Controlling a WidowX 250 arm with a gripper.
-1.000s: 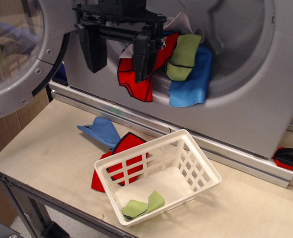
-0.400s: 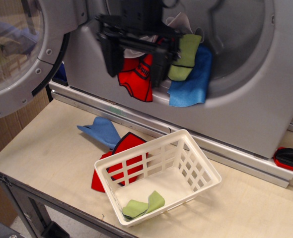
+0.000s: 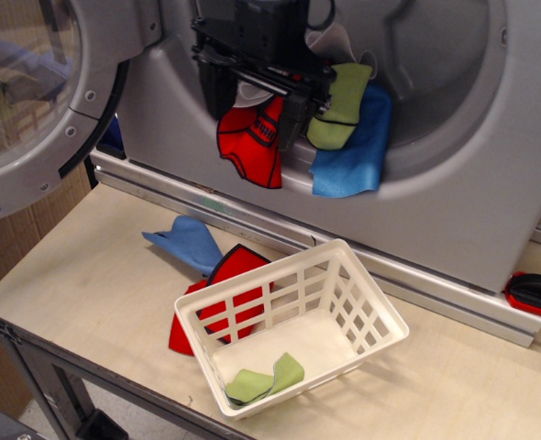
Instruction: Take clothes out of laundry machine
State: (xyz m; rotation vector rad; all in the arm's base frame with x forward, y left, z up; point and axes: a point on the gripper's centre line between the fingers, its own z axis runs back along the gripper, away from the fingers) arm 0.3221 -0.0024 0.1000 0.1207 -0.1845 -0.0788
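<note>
Red and white cloths between claw (image 3: 252,105) fingers

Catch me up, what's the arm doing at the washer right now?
The gripper is at the laundry machine's drum mouth, its fingers straddling the red cloth that hangs over the lip. Whether it has closed on it is unclear. A green cloth and a blue cloth also hang there. In the white basket lies one green cloth; another blue cloth and red cloth lie on the table beside it.
</note>
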